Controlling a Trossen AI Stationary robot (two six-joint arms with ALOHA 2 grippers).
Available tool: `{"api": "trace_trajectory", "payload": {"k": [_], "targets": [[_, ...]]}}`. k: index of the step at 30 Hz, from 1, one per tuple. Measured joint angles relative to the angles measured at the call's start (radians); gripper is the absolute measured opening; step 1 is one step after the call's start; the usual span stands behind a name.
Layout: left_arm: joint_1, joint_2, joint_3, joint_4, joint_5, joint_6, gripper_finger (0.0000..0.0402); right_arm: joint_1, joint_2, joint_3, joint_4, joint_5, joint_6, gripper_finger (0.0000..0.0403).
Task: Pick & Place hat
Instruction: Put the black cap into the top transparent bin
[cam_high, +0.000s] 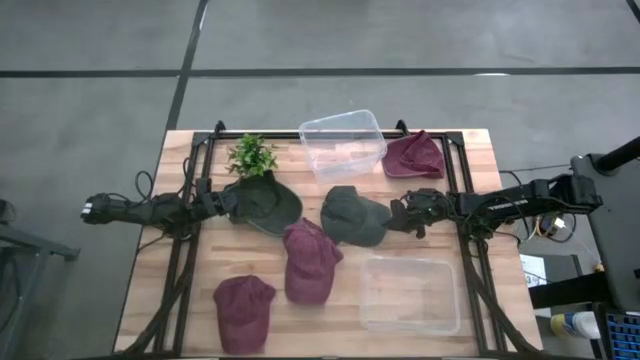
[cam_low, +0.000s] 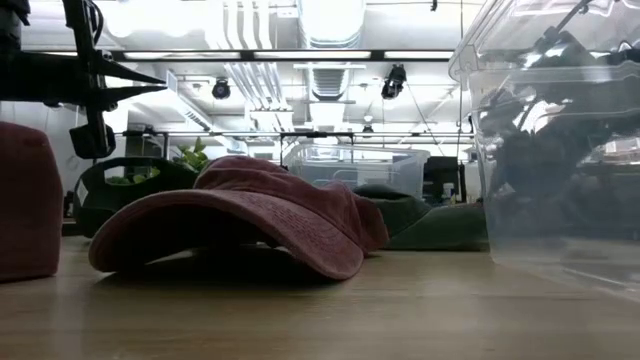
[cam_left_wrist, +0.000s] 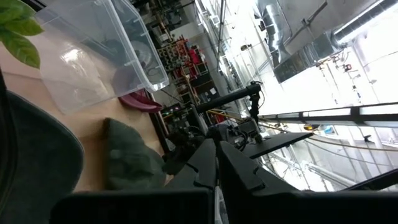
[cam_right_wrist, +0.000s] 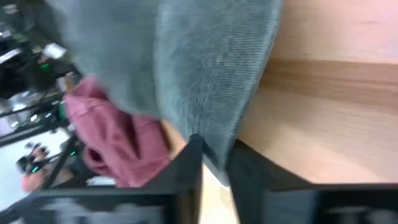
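Observation:
A green hat (cam_high: 352, 215) lies at the table's middle; my right gripper (cam_high: 402, 215) is shut on its right edge. A darker green hat (cam_high: 266, 203) lies left of it, below a small plant (cam_high: 252, 155). My left gripper (cam_high: 222, 205) is shut at that hat's left edge, and the hat shows beside the fingers in the left wrist view (cam_left_wrist: 37, 155). I cannot tell whether it touches the hat. Three maroon hats lie at the front left (cam_high: 243, 310), the front middle (cam_high: 310, 262) and the far right (cam_high: 413, 155). My right gripper pinches the edge of the green hat (cam_right_wrist: 217, 152) between its two fingers (cam_right_wrist: 189, 165). It comes slanting down from the table's right side. The cloth fans out beyond the fingertips toward the table's middle.
One clear bin (cam_high: 343, 145) stands at the far middle and another (cam_high: 410, 293) at the front right. In the low view the front bin (cam_low: 560, 150) and the maroon hat (cam_low: 240, 215) fill the foreground. Black frame rails (cam_high: 190, 230) run along both table sides.

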Motion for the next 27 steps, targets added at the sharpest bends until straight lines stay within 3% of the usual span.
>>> {"api": "trace_trajectory", "payload": {"k": [6,11,19,27], "targets": [[0.0,0.0,0.0,0.004,0.0,-0.154,0.0014,0.001,-0.018,0.036,0.022,0.014,-0.109,0.0013],[0.0,0.0,0.0,0.042,0.001,-0.359,0.0014,0.001,-0.026,0.138,-0.051,0.015,-0.319,0.0011],[0.0,0.0,0.0,0.13,0.011,-0.54,0.0014,0.0,0.006,0.442,-0.515,0.016,-0.738,0.001],[0.0,0.01,0.05,0.162,0.004,-0.59,0.0014,0.001,0.064,0.741,-0.848,0.015,-1.065,0.0011]]}}
